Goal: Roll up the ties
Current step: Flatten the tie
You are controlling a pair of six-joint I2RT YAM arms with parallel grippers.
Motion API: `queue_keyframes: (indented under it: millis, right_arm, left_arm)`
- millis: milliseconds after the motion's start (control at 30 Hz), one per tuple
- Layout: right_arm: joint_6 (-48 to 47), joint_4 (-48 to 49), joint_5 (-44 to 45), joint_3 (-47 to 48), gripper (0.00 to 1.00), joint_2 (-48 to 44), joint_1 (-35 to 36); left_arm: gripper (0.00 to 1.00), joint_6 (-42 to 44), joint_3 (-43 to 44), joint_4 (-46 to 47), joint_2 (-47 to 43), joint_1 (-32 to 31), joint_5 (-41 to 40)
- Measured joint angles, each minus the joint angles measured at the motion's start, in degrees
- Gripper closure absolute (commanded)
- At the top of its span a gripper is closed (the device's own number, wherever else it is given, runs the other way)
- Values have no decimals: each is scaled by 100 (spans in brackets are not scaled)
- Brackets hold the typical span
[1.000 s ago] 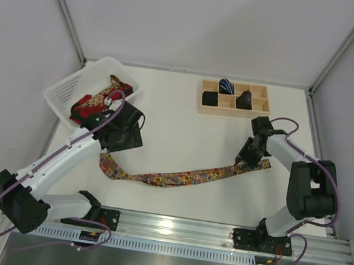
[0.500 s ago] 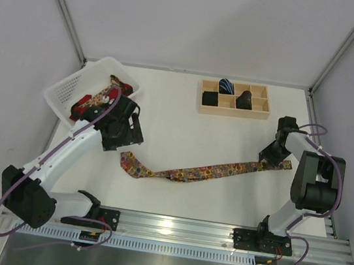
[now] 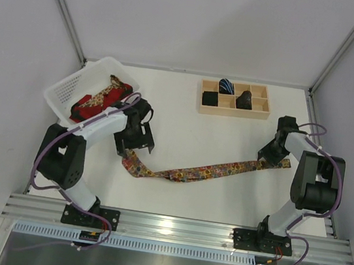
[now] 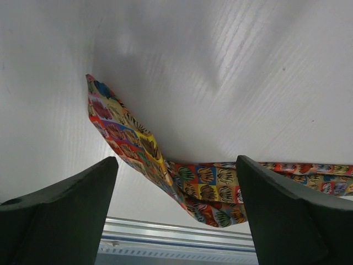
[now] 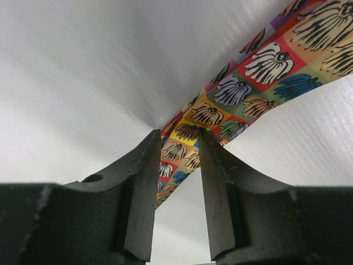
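The multicoloured floral tie point(image 3: 191, 172) lies stretched across the table, from its left end by my left gripper to its right end at my right gripper. My left gripper point(image 3: 136, 148) is open just above the tie's left end. In the left wrist view the tie point(image 4: 143, 146) lies between the spread jaws point(image 4: 176, 160) without touching them. My right gripper point(image 3: 267, 157) is partly open around the tie near its right end. In the right wrist view the tie point(image 5: 265, 61) runs in between the fingertips point(image 5: 178, 133).
A white basket point(image 3: 61, 90) at the back left holds a red tie point(image 3: 95, 106) and a gold patterned one point(image 3: 108, 88). A wooden compartment box point(image 3: 233, 111) at the back holds rolled ties, one blue-striped point(image 3: 226, 85) and black ones point(image 3: 209, 99). A metal rail point(image 3: 177, 228) runs along the near edge.
My right gripper dragged the tie to the right, then held still. My left arm folded in and its gripper moved right and down to the tie's left end.
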Motion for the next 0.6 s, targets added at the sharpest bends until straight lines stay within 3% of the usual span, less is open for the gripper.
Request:
queue_keyframes:
  millis: [67,167,200,333,367,600]
  right_arm:
    - [2,28,-17,0,61,0,11]
    - [2,79,-42,-7,60,0,55]
    - [0,98,-46,-11,60,0,68]
    - [-11,138,-116,-20,60,0,81]
    - [-20,153,-149,-22,60,0,81]
    - [-20,251,-385,-83,60,-26,136]
  left_arm:
    - [19,-59,-81,111,42,4,74]
    - [44,-205,-400,334,15,20,238]
    - [58,-247,-564,407,13,22,293]
    - [95,-354,-892,435,-26,26,382]
    - [99,-361,-903,433,-79,28,352]
    - [100,-334,-833,369,-1370,83,-793]
